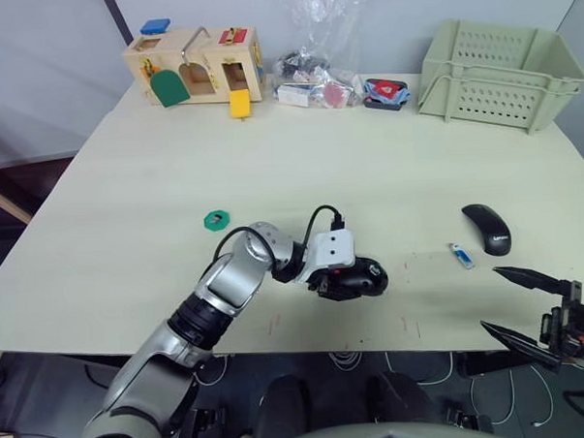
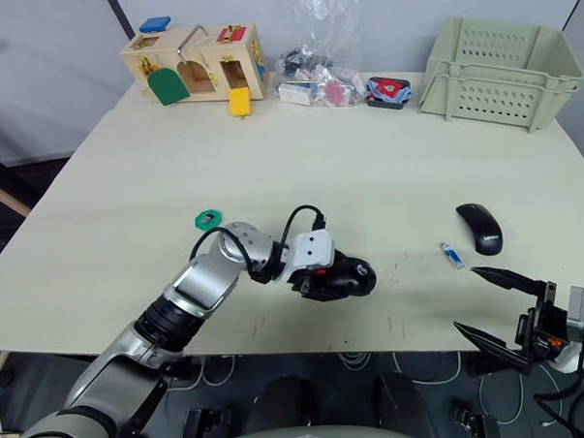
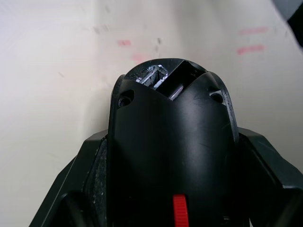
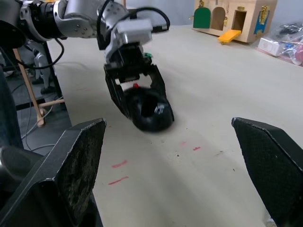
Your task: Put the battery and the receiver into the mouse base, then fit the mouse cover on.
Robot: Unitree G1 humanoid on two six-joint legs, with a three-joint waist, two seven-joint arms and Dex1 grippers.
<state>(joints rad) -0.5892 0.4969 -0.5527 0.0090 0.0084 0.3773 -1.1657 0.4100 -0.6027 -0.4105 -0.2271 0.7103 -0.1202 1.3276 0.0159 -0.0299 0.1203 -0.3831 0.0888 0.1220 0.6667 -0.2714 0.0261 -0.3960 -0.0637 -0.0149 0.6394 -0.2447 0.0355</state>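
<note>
Left end effector (image 1: 351, 279) clamped on the mouse base (image 1: 364, 277) near the worktop (image 1: 367, 167) front edge, probably steadying it for loading. Battery (image 1: 461, 255) lying at 3 o'clock from the base, well apart; cover (image 1: 487, 229) just beyond. Right end effector (image 1: 514, 304) spread wide, empty, at 5 o'clock from the battery. Basket (image 1: 498, 63) and toy house (image 1: 196, 65) at the far edge; nothing blocking.

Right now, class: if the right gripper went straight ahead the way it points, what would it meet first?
Probably the mouse base, held by the left gripper; bare table lies between, though depth is unclear.
</note>
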